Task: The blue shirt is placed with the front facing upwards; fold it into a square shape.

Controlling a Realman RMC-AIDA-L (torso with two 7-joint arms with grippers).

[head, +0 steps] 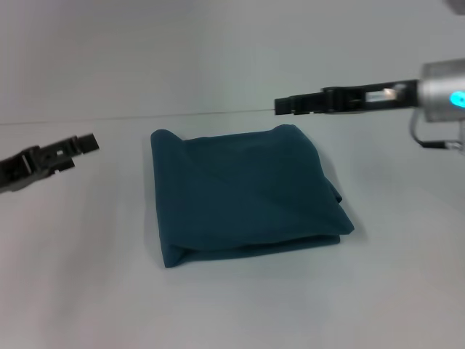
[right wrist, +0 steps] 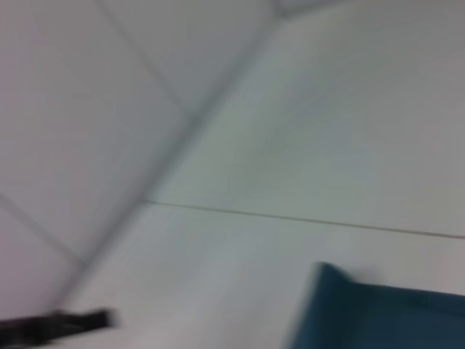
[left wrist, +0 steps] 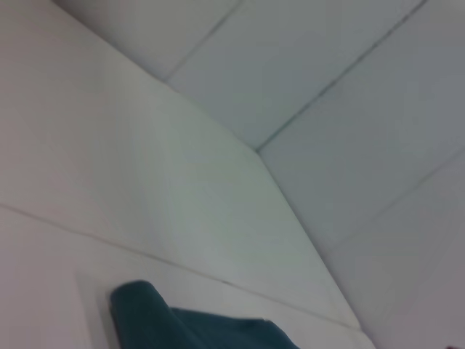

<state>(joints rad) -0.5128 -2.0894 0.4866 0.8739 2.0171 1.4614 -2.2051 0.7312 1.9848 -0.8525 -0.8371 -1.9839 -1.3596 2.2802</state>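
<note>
Teal cotton, the blue shirt (head: 243, 193) lies folded, soft and light on the counter (head: 407, 291); pinch a layered edge; whether left gripper (head: 86, 144) or right gripper (head: 285, 105) is parted, I cannot tell.

Teal cloth on a white surface, black grippers either side.
The folded teal-blue cotton shirt (head: 243, 193) shows plain fabric, no lettering or pattern visible, darker in its creases. The white table (head: 87, 291) is unpatterned. The left black gripper (head: 80, 145) and right black gripper (head: 287, 106) are dark; the right arm's silver wrist (head: 439, 91) carries a cyan light.
</note>
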